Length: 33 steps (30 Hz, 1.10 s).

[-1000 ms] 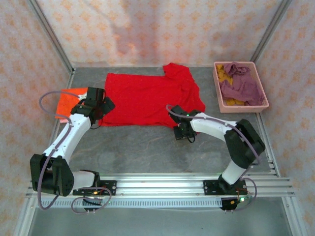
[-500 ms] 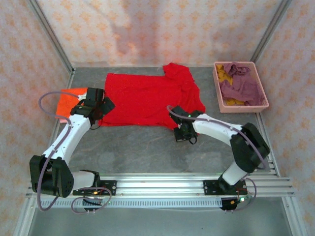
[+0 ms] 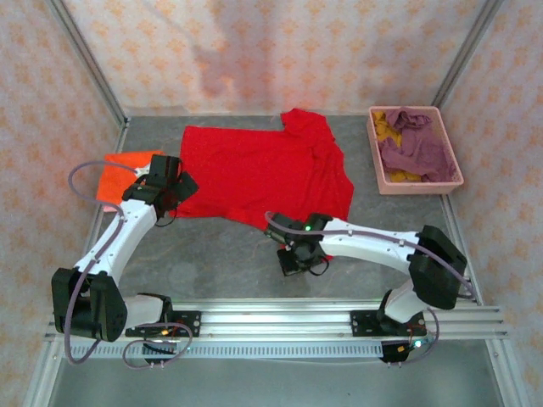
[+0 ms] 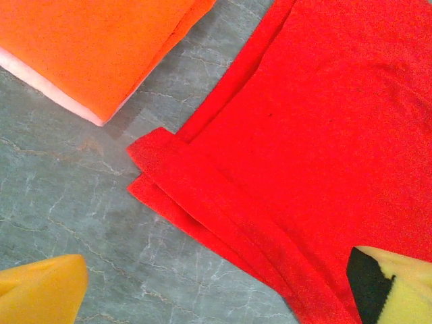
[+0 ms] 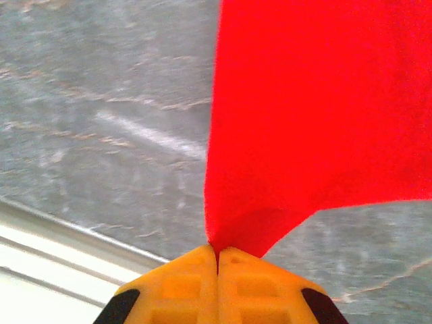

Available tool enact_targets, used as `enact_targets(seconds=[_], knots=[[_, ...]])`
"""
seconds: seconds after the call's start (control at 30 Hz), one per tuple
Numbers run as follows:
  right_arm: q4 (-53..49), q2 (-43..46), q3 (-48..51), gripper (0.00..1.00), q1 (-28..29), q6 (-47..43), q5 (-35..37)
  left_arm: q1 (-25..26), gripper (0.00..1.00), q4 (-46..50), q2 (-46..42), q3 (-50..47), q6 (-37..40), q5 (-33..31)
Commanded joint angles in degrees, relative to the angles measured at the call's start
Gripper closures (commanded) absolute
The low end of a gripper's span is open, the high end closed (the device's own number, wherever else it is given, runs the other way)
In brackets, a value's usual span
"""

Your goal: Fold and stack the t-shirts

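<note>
Orange folded cloth t-shirt (image 3: 119,174) lies left on the grey stone-look surface (image 3: 221,246). The left tool (image 3: 172,188) hangs spread apart over the bright red cloth t-shirt (image 3: 263,170). The right tool (image 5: 217,256), newly clamped on its corner, has dragged it nearward.

The left arm reaches forward with the left gripper (image 3: 168,183) spread wide. The right arm stretches low toward the left, the right gripper (image 5: 217,255) pinched tight on the red t-shirt (image 5: 324,101).

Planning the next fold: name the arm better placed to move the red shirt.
Right. The right hand is shut on the bright red cloth t-shirt's near corner; the left hand hangs open above another corner, holding nothing.
</note>
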State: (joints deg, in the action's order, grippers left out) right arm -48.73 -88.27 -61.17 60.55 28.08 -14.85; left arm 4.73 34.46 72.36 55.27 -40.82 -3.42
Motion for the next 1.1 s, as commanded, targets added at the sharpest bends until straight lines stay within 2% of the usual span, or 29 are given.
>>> enact_targets(seconds=[0.0,0.03,0.1,0.13,0.2,0.23,0.27,0.37,0.5,0.63,0.9,1.07], knots=[[0.41,-2.31,-3.49,1.0,1.92,3.44,-3.69,-0.61,0.0,0.08,-0.54,-0.29,0.63,-0.49],[0.6,-2.65,-3.77,1.0,2.11,3.32,-3.91,-0.6,0.0,0.23,-0.61,-0.36,0.65,-0.48],[0.53,-2.5,-4.08,0.92,2.05,2.63,-2.77,-0.67,0.0,0.17,-0.86,-0.84,0.74,-0.53],[0.16,-2.2,-4.49,0.82,1.88,2.01,-2.34,-0.69,0.0,0.38,-1.03,-1.1,0.74,-0.59],[-0.44,-0.88,-5.21,0.54,1.31,0.75,-2.17,-1.03,0.0,0.48,-1.55,-1.84,0.65,-0.71],[-0.41,0.33,-5.37,0.46,0.43,0.0,-1.67,-1.32,0.0,0.23,-1.85,-2.4,0.48,-0.71],[0.04,1.93,-5.14,0.4,-0.7,-0.47,-1.21,-1.68,0.0,-0.12,-2.21,-3.11,0.24,-0.5],[4.55,6.65,-2.07,0.32,-7.48,-0.81,-0.39,-3.09,0.0,-1.58,-2.63,-5.19,-0.66,0.71],[14.19,6.52,2.83,0.33,-20.42,-0.78,-0.19,-3.68,0.0,-3.31,-1.12,-6.18,-1.49,1.9],[24.41,-1.32,3.5,0.41,-31.44,-0.77,-2.3,-4.18,0.02,-3.59,2.21,-6.03,-4.05,2.01],[29.55,-17.12,-5.22,0.56,-41.63,-4.25,-1.23,-7.01,0.22,-7.19,6.35,-8.97,-12.53,1.79],[30.05,-23.3,-8.89,0.61,-46.81,-5.22,-2.54,-8.06,0.34,-7.78,9.53,-7.59,-15.35,1.49]])
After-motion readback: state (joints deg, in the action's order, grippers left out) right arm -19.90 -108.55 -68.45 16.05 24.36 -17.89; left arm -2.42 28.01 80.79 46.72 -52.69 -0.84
